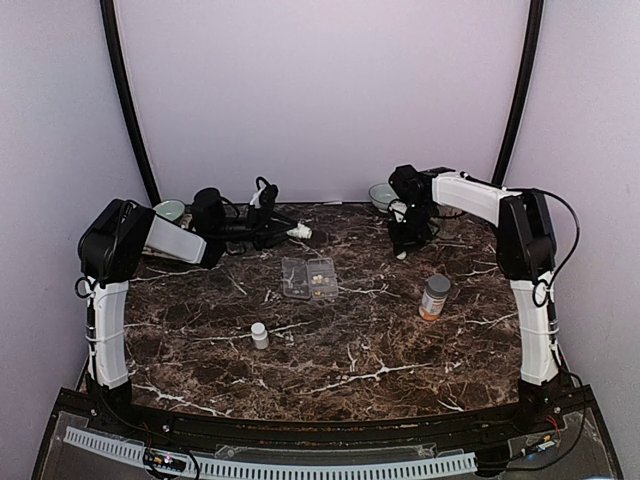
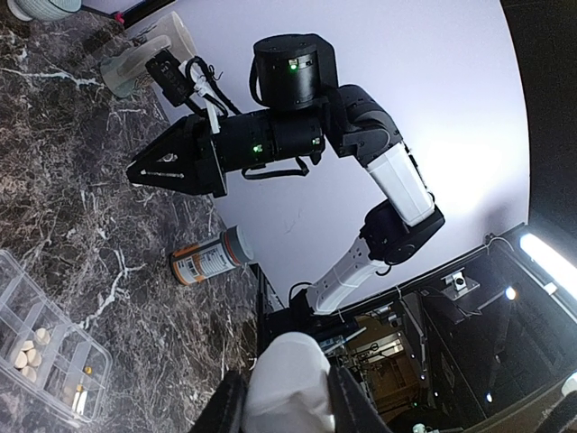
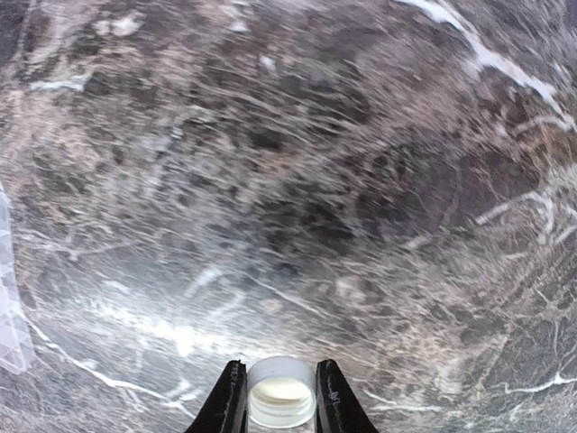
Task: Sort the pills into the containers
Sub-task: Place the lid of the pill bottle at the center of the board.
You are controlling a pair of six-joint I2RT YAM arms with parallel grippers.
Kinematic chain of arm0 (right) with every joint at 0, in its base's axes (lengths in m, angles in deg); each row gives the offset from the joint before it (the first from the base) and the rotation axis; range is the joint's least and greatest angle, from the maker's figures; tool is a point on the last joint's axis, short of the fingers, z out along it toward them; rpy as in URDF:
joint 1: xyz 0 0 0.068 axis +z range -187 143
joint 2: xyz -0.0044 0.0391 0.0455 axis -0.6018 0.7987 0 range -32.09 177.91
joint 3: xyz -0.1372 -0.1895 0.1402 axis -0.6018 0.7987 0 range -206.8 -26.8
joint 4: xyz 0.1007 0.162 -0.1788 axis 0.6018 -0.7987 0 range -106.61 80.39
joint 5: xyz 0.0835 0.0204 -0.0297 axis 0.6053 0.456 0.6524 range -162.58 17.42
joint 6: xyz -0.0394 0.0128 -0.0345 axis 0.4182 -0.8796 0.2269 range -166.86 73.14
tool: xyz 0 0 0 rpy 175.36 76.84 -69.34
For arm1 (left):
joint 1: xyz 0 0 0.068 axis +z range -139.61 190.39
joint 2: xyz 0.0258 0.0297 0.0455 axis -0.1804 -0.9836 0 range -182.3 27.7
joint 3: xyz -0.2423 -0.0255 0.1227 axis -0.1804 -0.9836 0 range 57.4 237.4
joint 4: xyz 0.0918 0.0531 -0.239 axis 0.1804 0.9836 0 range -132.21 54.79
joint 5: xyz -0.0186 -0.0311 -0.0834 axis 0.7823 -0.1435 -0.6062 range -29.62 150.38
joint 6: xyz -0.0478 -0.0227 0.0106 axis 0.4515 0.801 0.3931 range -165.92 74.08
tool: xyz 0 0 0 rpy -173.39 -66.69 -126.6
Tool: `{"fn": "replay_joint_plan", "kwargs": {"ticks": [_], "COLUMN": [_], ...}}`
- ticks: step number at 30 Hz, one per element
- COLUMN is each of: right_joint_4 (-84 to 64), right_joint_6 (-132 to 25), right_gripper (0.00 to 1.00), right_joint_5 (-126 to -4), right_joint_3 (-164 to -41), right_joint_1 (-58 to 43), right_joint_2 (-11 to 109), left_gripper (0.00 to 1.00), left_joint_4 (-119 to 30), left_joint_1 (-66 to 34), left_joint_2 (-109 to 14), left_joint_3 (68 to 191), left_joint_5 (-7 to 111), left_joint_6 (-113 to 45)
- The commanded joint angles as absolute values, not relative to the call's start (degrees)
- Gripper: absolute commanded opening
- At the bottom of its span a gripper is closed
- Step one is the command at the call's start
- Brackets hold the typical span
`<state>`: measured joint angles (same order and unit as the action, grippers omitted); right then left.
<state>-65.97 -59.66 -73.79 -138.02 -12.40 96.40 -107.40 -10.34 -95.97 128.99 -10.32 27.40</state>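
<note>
Left claw [image 2: 288,404], held level, grips a bottle [image 2: 287,374]; right claw [image 3: 280,401], pointing down, pinches a cap [image 3: 280,390].

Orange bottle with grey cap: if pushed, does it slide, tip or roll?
The orange bottle stands upright and is taller than it is wide, so a high push would probably tip it; a low one may slide it on the glossy table. Once down, its round body would likely roll.

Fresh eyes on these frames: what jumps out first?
The right gripper pinches a small white round cap at back right of the dark marbled table. The left gripper clamps a small white plastic bottle, back left. Mid-table lies the flat clear plastic pill box, cream tablets in some compartments.
</note>
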Motion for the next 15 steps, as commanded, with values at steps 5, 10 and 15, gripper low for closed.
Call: {"fn": "replay_joint_plan", "kwargs": {"ticks": [5,10,15], "right_joint_4": [-68.49,-68.76,-68.37], "right_joint_6": [-62.09,-62.83,-63.50], "right_gripper": [0.21,0.21,0.21], "right_joint_5": [-72.03,-71.61,-71.44], "right_joint_3": [-143.21,-143.25,-142.35], "right_joint_1": [-7.70,-5.66,-3.96], "right_joint_2": [101.07,101.81,101.95], "left_gripper": [0.00,0.00,0.00], "left_joint_4": [-113.27,-113.62,-113.80], "left_joint_1": [-9.91,-9.91,-9.99], "left_joint_2": [-93.25,-93.14,-93.14], "left_joint_3": [127.99,128.04,128.02], "left_joint_5": [-10.99,-11.10,-11.25], "left_joint_6": [30.37,30.62,30.52]}}
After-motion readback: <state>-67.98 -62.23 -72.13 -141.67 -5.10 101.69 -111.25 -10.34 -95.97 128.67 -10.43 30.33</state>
